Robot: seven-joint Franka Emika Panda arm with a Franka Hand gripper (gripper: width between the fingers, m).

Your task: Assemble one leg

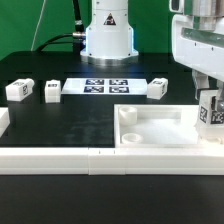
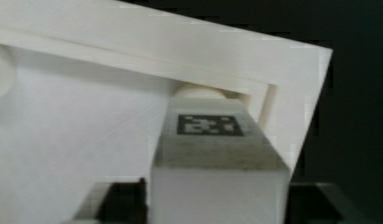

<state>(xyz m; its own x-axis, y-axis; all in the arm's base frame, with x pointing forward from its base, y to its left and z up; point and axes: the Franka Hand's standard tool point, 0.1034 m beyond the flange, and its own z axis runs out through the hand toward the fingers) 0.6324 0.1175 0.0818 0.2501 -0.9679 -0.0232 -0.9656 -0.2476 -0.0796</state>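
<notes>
In the exterior view, the end effector (image 1: 207, 108) at the exterior view's right is opening around the leg (image 1: 205, 113), standing upright at the right edge of the white panel (image 1: 150, 128). Open black worktop (image 1: 60, 125) lies leftward, bounded in front by a white rail (image 1: 90, 158). Spare legs (image 1: 157, 89) (image 1: 52, 92) (image 1: 17, 89) flank the marker board (image 1: 105, 86).

In the wrist view, the leg (image 2: 214, 165) sits between dark fingers (image 2: 117, 200), its tagged end near the panel's (image 2: 170, 60) rim corner; we cannot tell whether they touch.

I get bright, even light; glare whitens the rounded white robot base (image 1: 108, 38) at twelve o'clock; my wrist view is blurred.
</notes>
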